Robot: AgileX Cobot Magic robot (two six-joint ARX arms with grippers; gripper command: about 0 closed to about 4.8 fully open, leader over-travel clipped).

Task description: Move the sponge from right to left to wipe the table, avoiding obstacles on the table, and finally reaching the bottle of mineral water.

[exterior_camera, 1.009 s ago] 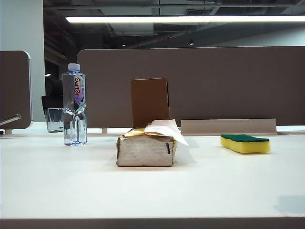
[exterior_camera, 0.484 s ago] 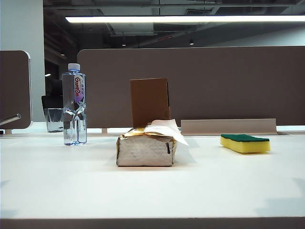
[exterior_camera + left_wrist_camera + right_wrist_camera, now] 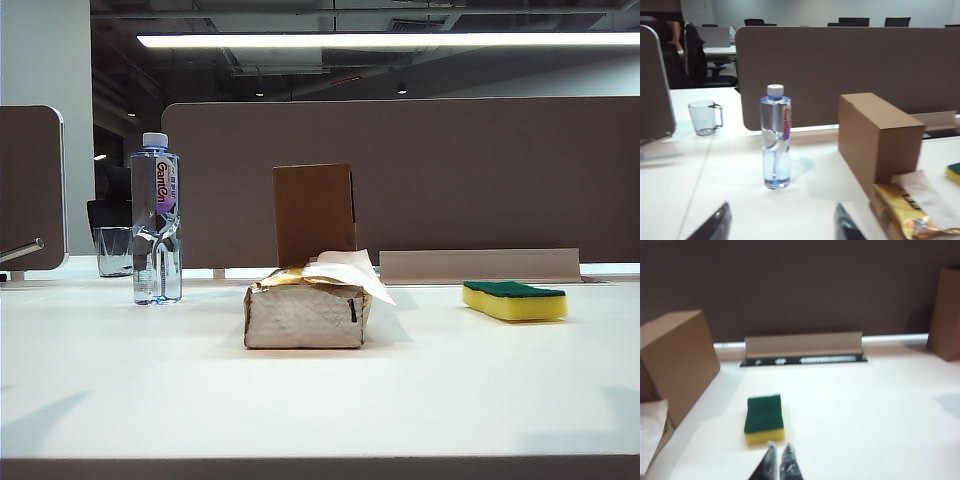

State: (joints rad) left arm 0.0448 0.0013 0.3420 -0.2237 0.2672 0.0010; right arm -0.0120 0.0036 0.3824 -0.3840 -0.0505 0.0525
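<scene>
The yellow sponge [image 3: 514,300] with its green top lies on the right of the white table [image 3: 320,400]. The mineral water bottle [image 3: 156,220] stands at the left. Between them sit the obstacles: a silver tissue pack [image 3: 305,315] and, behind it, an upright brown box [image 3: 314,213]. Neither gripper shows in the exterior view. My right gripper [image 3: 779,450] is shut, its tips held well higher than the sponge [image 3: 764,418], not touching it. My left gripper [image 3: 781,215] is open and empty, facing the bottle [image 3: 775,137], with the box [image 3: 877,137] and tissue pack [image 3: 905,212] beside it.
A glass cup [image 3: 113,250] stands behind the bottle. Brown partition panels [image 3: 400,180] close off the table's far edge, with a raised cable flap [image 3: 480,265] behind the sponge. In the right wrist view the box [image 3: 675,362] stands close beside the sponge.
Shadows at the table's near corners have shifted, and the one on the left has grown. The bottle, box, tissue pack and sponge have not moved.
</scene>
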